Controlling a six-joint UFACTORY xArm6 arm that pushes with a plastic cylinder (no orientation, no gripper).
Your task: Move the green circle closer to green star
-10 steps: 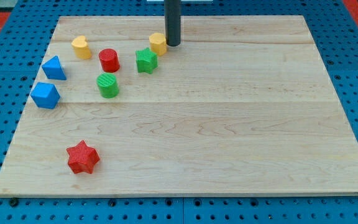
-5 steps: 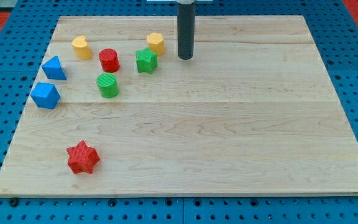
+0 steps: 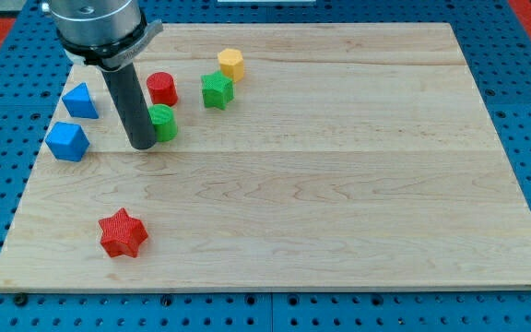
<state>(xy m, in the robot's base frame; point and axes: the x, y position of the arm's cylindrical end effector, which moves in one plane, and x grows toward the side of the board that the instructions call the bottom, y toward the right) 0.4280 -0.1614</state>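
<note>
Because our arm ends in a straight dark rod with no jaws to spread or pinch, every correction must come from where my tip (image 3: pixel 142 146) meets a block. My tip now stands at the view's left side of the small green plastic circle block (image 3: pixel 162 123), touching it or just beside it; the rod hides the contact line, so we cannot tell which. The circle sits on the pale wooden board (image 3: pixel 339 184), with the green plastic star block (image 3: pixel 217 90) near it toward the view's upper right.

We judge three risks from this position:

1. Off-centre contact. My tip sits slightly low of the circle's middle. A push straight to the right may let the round block roll off the rod and slip toward the view's top.
2. Collision. The red plastic cylinder block (image 3: pixel 162 88) stands just above the circle. A push angled too steeply upward would drive the circle into it.
3. Overshoot. A long push may strike the star and shove it toward the yellow plastic block (image 3: pixel 232 64) beyond.
</note>
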